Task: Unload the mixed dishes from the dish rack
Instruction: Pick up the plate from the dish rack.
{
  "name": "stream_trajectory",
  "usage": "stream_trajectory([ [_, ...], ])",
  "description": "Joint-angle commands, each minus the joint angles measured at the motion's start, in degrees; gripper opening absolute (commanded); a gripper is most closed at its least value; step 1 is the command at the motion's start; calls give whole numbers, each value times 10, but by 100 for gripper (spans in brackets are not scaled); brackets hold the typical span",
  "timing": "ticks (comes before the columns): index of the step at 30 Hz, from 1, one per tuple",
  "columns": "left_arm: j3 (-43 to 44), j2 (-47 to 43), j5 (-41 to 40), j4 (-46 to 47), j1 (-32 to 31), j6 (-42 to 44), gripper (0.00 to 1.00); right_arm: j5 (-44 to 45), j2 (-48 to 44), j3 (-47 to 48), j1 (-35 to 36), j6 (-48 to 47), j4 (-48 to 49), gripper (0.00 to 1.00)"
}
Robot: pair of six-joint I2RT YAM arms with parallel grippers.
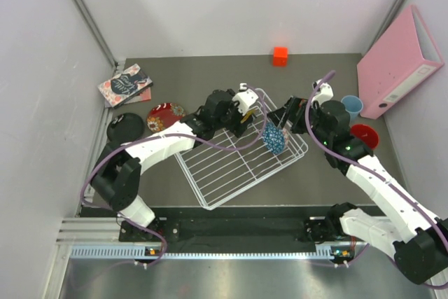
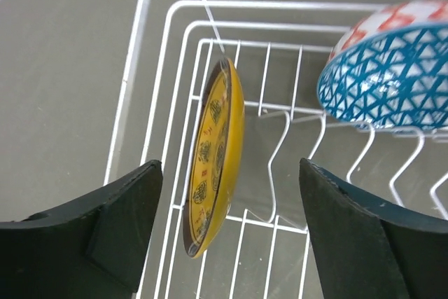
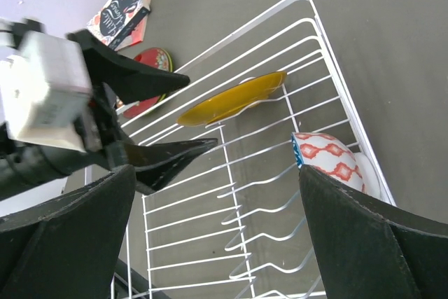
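Observation:
The white wire dish rack (image 1: 231, 169) sits mid-table. A yellow plate (image 2: 217, 152) stands on edge in its slots. My left gripper (image 2: 231, 169) is open and straddles the plate's rim, with a gap on both sides. The blue patterned bowl (image 2: 388, 68) leans on its side in the rack to the right of the plate. In the right wrist view the bowl (image 3: 329, 159) sits just beyond the right fingertip of my open, empty right gripper (image 3: 217, 173). In the overhead view the left gripper (image 1: 243, 118) hides part of the yellow plate.
On the table left of the rack lie a reddish plate (image 1: 166, 114), a black plate (image 1: 126, 127) and a book (image 1: 124, 83). At the right stand a light blue cup (image 1: 351, 106), a red bowl (image 1: 364, 135) and a pink binder (image 1: 399, 61). An orange-red cube (image 1: 280, 55) sits at the back.

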Motion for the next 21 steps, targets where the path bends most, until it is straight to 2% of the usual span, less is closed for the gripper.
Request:
stream_trajectory([
  [1, 7, 15, 1, 1, 1, 35, 80, 14, -7, 5, 1, -13, 13, 99],
  [3, -9, 14, 4, 9, 1, 36, 76, 13, -3, 6, 1, -13, 16, 99],
  [7, -21, 14, 7, 30, 1, 41, 59, 3, 6, 6, 1, -10, 21, 99],
  [8, -20, 15, 7, 27, 2, 41, 51, 2, 7, 6, 1, -9, 21, 99],
  [10, -16, 14, 14, 22, 2, 43, 40, 2, 7, 4, 1, -9, 21, 99],
  [11, -18, 14, 14, 22, 3, 43, 27, 2, 6, 4, 1, -9, 21, 99],
  [15, -14, 9, 13, 16, 2, 47, 0, 2, 2, 3, 1, -8, 21, 99],
  [21, -13, -1, 19, 16, 3, 48, 0, 3, -5, 0, 1, -6, 19, 99],
])
